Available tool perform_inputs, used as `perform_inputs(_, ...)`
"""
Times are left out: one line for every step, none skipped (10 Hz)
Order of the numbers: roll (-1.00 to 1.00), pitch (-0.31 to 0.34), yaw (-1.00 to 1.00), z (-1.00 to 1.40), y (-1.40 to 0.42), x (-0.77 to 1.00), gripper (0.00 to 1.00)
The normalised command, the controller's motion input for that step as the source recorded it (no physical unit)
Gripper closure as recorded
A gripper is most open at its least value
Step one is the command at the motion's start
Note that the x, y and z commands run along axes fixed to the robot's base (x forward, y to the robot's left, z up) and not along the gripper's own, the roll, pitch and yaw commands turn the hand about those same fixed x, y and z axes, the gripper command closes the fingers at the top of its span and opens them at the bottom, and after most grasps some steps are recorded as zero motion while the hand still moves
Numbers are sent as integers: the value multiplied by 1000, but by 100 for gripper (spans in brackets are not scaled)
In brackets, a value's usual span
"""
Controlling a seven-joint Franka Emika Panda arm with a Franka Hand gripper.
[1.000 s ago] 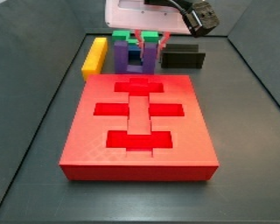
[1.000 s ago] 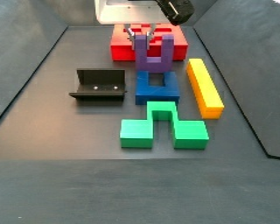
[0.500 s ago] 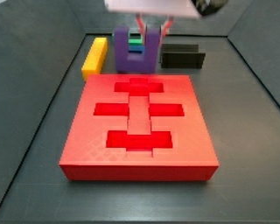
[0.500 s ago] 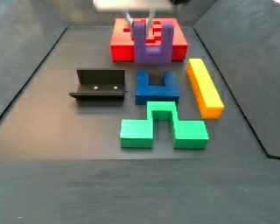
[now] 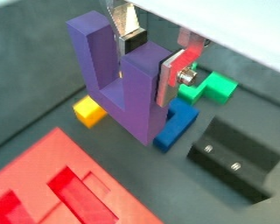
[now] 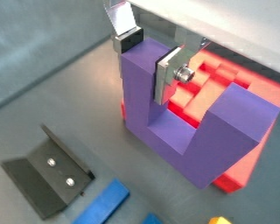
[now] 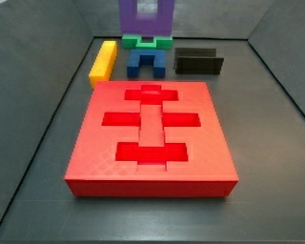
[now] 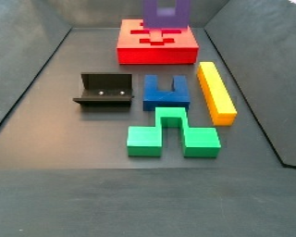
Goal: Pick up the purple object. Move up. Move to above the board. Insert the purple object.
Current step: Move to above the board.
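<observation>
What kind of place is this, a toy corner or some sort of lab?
Probably a robot test bench, not a playroom. A two-finger metal gripper holds a chunky matte purple U-shaped block in the air; a thick red slab with shaped cut-outs lies on a dark walled floor, and a dark L-shaped fixture stands nearby.

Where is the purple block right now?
The purple block is up in the air, with the claw pinching one of its prongs. In both side views it hangs at the top edge, by the far end of the red board.
</observation>
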Motion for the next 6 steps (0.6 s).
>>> perform_inputs(-37,74,-5,1400,4,58,100)
perform_inputs(-29,93,-5,738,6,33,100)
perform_inputs(-38,69,-3,250,5,25,100)
perform_inputs(83,134,182,390,-1400,-342,100)
perform_inputs(144,119,156,388,-1400,-353,100)
perform_inputs(148,75,108,401,-1400,-346,100)
